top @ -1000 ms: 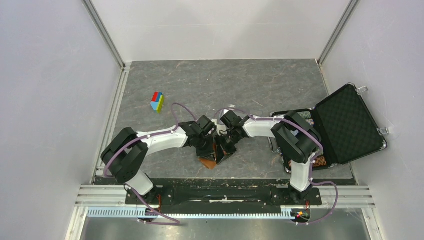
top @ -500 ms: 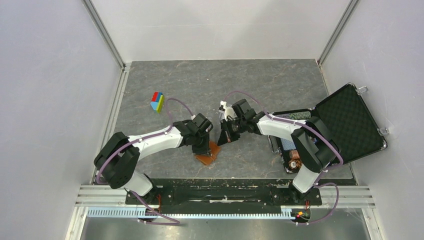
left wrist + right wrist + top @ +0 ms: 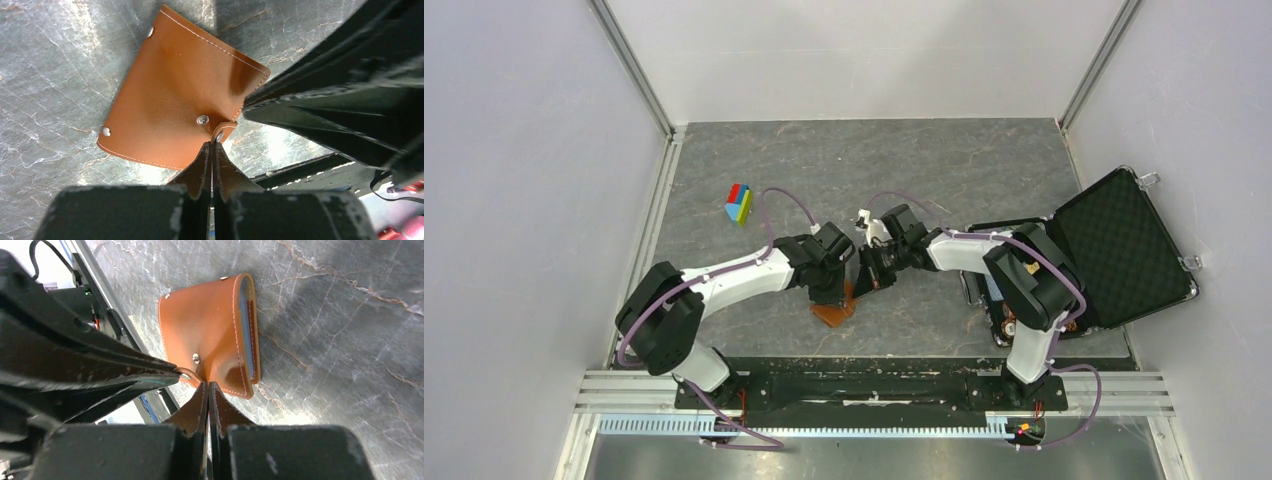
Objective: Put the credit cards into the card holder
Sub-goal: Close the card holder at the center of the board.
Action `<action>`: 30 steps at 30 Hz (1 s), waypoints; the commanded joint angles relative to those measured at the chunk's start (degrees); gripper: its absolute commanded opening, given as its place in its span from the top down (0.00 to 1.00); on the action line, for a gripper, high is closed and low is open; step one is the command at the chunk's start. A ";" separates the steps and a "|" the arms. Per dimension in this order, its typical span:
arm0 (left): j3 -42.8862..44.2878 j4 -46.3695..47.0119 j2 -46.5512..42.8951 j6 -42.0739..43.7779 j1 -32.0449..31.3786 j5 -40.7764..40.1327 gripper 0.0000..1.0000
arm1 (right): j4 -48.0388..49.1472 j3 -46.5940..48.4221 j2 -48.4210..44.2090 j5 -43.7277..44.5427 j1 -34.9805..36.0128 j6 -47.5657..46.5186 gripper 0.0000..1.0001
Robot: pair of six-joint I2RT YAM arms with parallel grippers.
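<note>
The card holder (image 3: 832, 312) is a brown leather wallet lying folded on the grey table near the front edge. It fills the left wrist view (image 3: 175, 95) and shows in the right wrist view (image 3: 210, 335). A pale blue credit card edge (image 3: 247, 325) shows inside its open side. The snap tab (image 3: 221, 131) curls up, off its stud (image 3: 202, 119). My left gripper (image 3: 212, 145) is shut with its tips at the tab; I cannot tell whether it pinches it. My right gripper (image 3: 207, 384) is shut, tips against the wallet's near edge. Both meet over the wallet in the top view, left (image 3: 834, 290), right (image 3: 870, 275).
A big black foam-lined case (image 3: 1119, 250) stands open at the right with small items in its base (image 3: 1009, 322). A small coloured block (image 3: 740, 203) lies at the left. The black front rail (image 3: 864, 385) runs just in front of the wallet.
The right gripper drew back from the wallet toward the far side, then came partly back to it. The left gripper stayed on it. The wallet shifted slightly left.
</note>
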 commanded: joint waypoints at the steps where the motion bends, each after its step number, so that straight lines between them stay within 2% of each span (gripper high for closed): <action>1: 2.68 -0.56 0.19 2.15 -0.32 -2.78 0.98 | 3.02 2.74 2.49 -1.74 1.01 1.01 1.00; 7: 3.82 -0.39 1.51 1.99 -0.32 -2.76 0.98 | 1.99 3.38 5.28 0.26 1.40 0.59 1.00; 14: 3.98 -0.62 2.42 1.93 -0.31 -6.92 0.98 | 1.14 2.63 5.95 1.48 1.31 -0.26 1.00; 30: 4.55 -0.50 7.14 3.37 -0.23 -8.12 0.98 | 1.35 2.59 5.68 0.35 1.35 -0.74 1.00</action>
